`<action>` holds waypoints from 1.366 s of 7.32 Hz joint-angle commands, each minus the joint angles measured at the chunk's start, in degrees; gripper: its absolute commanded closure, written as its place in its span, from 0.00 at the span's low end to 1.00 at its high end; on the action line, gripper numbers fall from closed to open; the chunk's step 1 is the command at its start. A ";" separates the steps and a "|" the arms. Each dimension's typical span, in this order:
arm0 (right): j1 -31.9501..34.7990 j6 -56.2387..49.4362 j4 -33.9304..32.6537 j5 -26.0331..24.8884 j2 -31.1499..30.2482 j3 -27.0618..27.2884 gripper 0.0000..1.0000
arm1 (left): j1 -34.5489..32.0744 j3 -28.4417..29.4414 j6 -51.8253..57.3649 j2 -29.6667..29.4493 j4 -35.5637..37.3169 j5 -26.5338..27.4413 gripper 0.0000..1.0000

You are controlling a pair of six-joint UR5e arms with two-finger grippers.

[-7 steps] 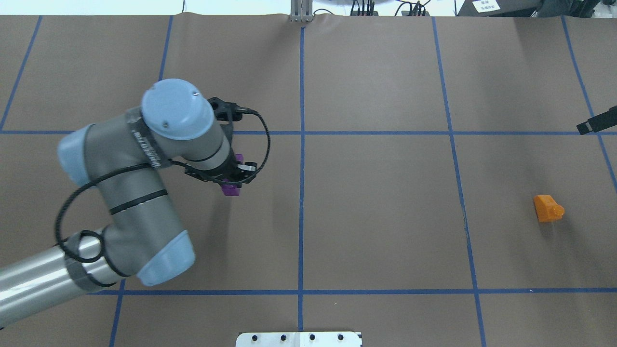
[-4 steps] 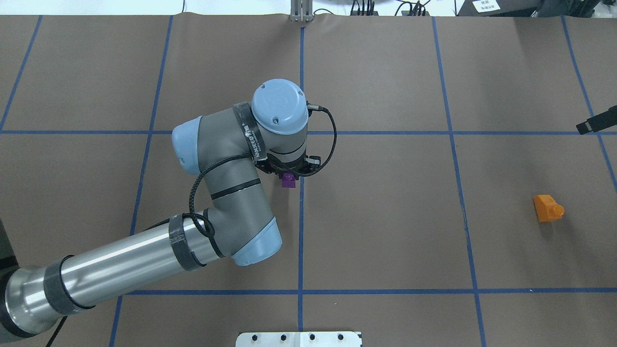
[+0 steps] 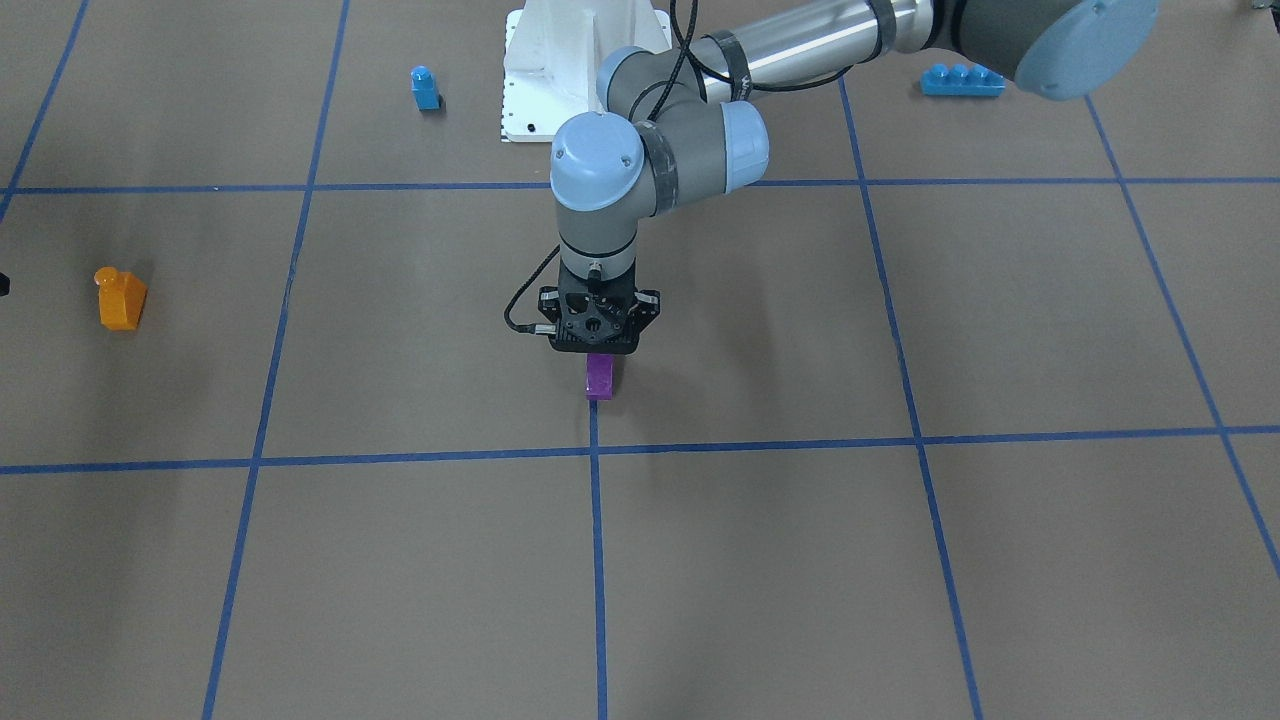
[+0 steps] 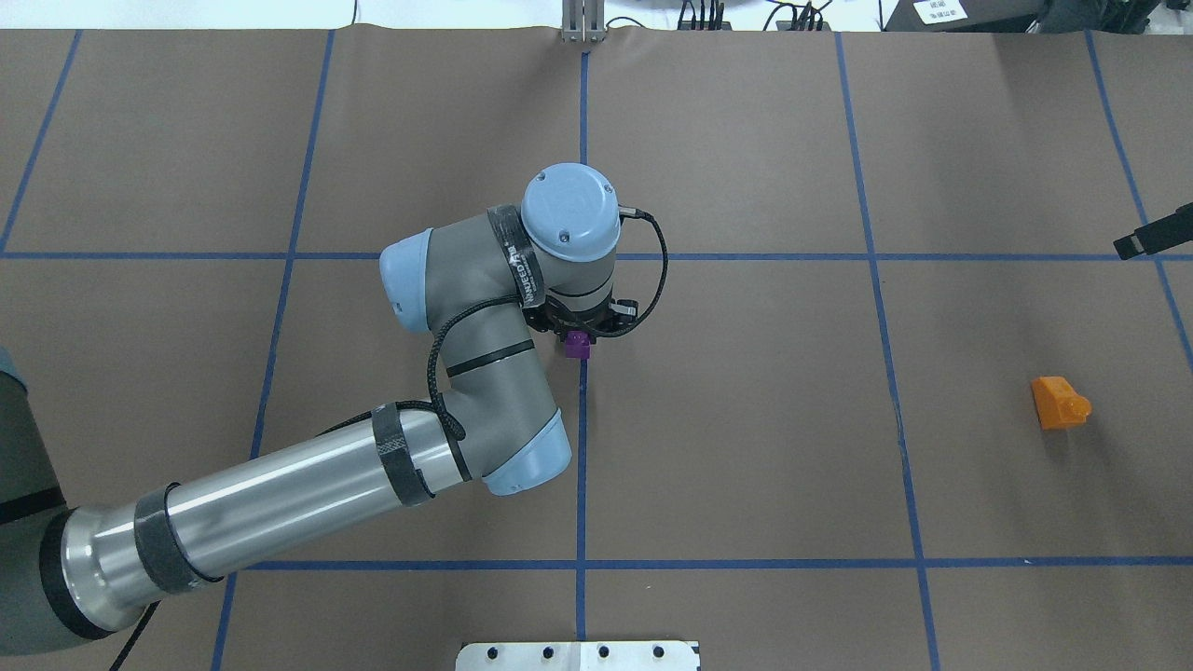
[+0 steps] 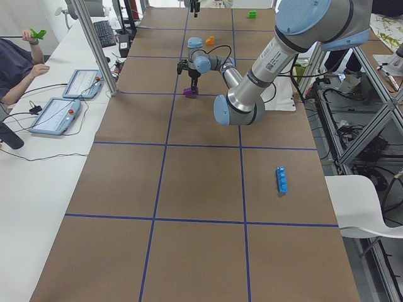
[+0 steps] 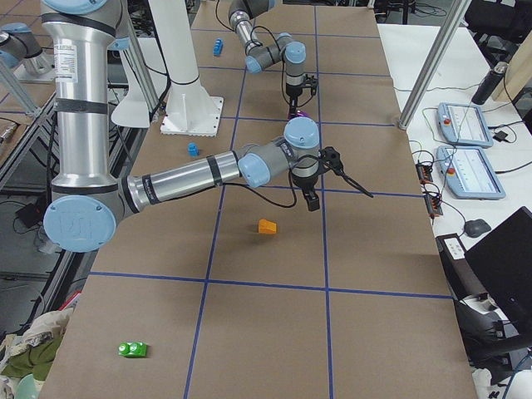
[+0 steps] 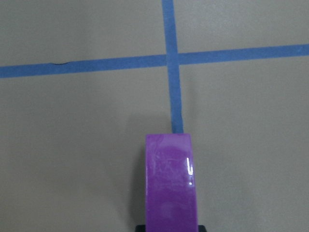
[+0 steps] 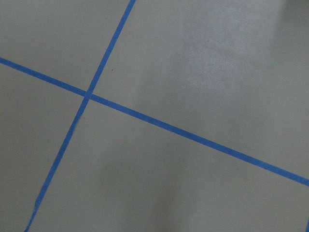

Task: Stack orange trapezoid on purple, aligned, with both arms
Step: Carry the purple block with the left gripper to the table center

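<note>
Two blocks matter here, and they lie well apart. The purple block (image 4: 579,347) is pinched between the jaws of the left gripper (image 3: 599,362), low at the middle of the table (image 4: 746,447) and right over the centre blue tape line (image 4: 582,466); I cannot tell whether it touches the paper. The orange trapezoid (image 4: 1060,403) stands alone far off to the robot's right, seemingly stud up, with nothing touching it. Nearest to it is the right gripper (image 4: 1154,233), only a sliver of which shows at the table's right edge, farther from the robot than the trapezoid; I cannot tell whether its jaws are spread or closed. Judging from this, the pick falls to the right arm.
</note>
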 commanded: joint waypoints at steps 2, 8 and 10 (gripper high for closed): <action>-0.03 0.00 0.00 -0.45 0.07 -0.01 0.00 | 0.09 2.11 0.19 -1.29 -0.11 0.00 1.00; -0.03 0.00 0.00 -0.45 0.24 -0.01 0.00 | 0.01 2.37 0.19 -1.20 -0.02 0.00 0.84; -0.12 0.00 0.00 -0.45 0.24 -0.01 0.00 | 0.01 2.37 0.19 -1.03 -0.11 0.00 0.20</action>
